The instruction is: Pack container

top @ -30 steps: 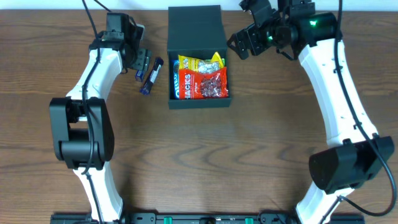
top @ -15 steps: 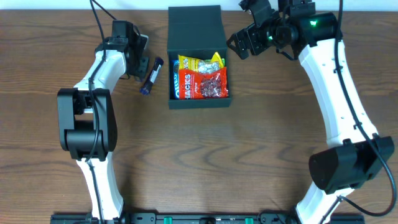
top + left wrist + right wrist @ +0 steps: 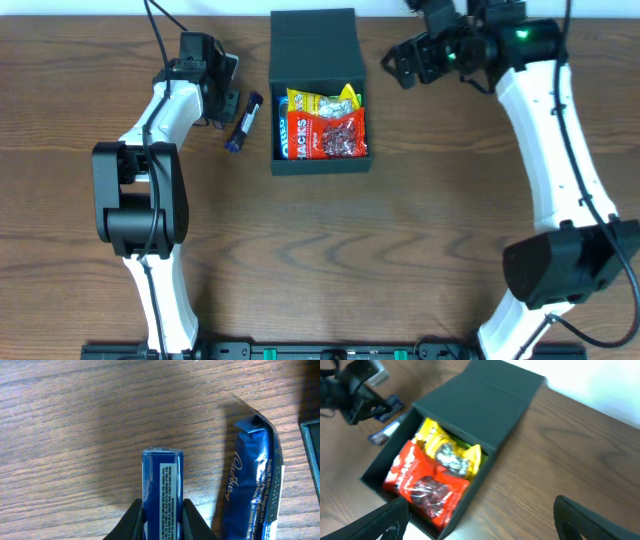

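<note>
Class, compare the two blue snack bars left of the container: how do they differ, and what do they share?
The boxy bar is gripped between the fingers of the left hand; the Cadbury bar lies free beside it. The boxy bar shows a white panel of small print; the Cadbury bar shows gold script. The boxy bar's end is flat; the Cadbury bar's is crimped. Both are blue and run roughly parallel.

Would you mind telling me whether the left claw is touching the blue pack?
Touching. Left wrist view: the left claw has its fingers pressed on both sides of the blue pack.
</note>
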### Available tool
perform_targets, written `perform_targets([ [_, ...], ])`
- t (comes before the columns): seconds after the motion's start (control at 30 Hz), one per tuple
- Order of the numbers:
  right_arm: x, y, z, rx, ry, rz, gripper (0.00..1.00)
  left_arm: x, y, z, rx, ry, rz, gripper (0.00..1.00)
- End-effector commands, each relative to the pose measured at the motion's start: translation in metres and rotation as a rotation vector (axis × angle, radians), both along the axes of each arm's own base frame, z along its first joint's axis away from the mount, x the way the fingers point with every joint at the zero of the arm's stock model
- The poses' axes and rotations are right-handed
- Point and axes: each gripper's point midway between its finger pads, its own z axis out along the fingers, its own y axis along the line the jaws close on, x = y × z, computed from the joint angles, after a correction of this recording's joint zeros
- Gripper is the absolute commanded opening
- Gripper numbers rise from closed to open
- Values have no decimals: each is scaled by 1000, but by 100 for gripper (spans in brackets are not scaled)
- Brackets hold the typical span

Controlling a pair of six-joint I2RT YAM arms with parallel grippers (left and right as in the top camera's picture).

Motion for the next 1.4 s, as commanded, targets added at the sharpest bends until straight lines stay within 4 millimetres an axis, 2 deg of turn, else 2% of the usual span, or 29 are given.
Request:
perform_targets([
  [0.0, 1, -17, 7, 23, 6, -54, 92, 12, 0, 37, -23, -81, 35, 6],
  [0.1, 2, -29, 5, 22, 17, -78, 93, 15, -1, 68, -36, -142, 49, 6],
  [0.2, 4, -39, 5, 27, 22, -107, 95, 16, -7, 107, -45, -220, 44, 6],
  [0.3, 5, -45, 5, 27, 23, -119, 96, 13, -17, 140, -58, -288, 31, 6],
  [0.33, 5, -47, 5, 27, 23, -125, 98, 11, -26, 153, -76, -311, 33, 6],
  [0.43, 6, -54, 5, 30, 24, -141, 99, 6, -51, 164, -120, -322, 36, 6],
  [0.63, 7, -74, 3, 45, 47, -205, 99, -13, -119, 158, -247, -256, 87, 6],
  [0.73, 7, -80, 2, 45, 54, -216, 99, -23, -133, 150, -245, -217, 131, 6],
  [0.77, 6, -80, 2, 45, 56, -218, 99, -27, -137, 141, -233, -191, 145, 6],
  [0.9, 6, -81, 2, 44, 57, -218, 99, -33, -147, 111, -200, -123, 133, 6],
  [0.97, 6, -81, 1, 45, 59, -218, 99, -32, -147, 93, -185, -89, 135, 6],
  [1.07, 4, -81, 0, 44, 66, -218, 99, -31, -144, 77, -159, -66, 149, 6],
  [1.17, 3, -81, -1, 41, 72, -215, 99, -27, -137, 73, -119, -84, 171, 6],
  [1.33, 3, -80, -1, 41, 74, -215, 99, -22, -137, 75, -121, -105, 174, 7],
  [1.37, 3, -80, -1, 41, 74, -215, 99, -22, -137, 76, -121, -106, 174, 15],
])
